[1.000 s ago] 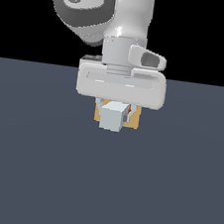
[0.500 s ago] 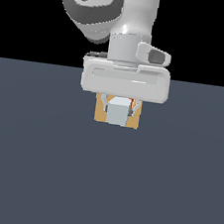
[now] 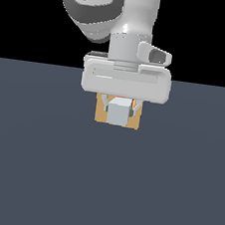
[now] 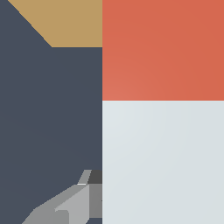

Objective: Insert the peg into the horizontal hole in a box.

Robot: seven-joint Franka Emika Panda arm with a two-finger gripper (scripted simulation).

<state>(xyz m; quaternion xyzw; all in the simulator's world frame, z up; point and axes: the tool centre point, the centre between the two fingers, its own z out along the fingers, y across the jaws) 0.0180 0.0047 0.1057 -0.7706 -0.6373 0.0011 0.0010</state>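
Observation:
My gripper (image 3: 119,110) is shut on the peg (image 3: 118,113), whose light grey square end faces the exterior camera, with a sliver of its red-orange half just behind. The tan box (image 3: 100,114) stands right behind the peg and shows on both sides of it. In the wrist view the peg (image 4: 162,131) fills most of the picture, its red-orange half toward the box (image 4: 70,22). One grey finger (image 4: 74,203) presses on the peg's grey half. The hole is hidden behind the peg.
Under everything lies a flat dark grey-blue floor (image 3: 36,175). The white hand and arm (image 3: 126,78) hang over the box and cover its upper part.
The arm has carried the peg away from the exterior camera, toward the box and slightly to that view's right. More of the tan box shows around the peg's end now.

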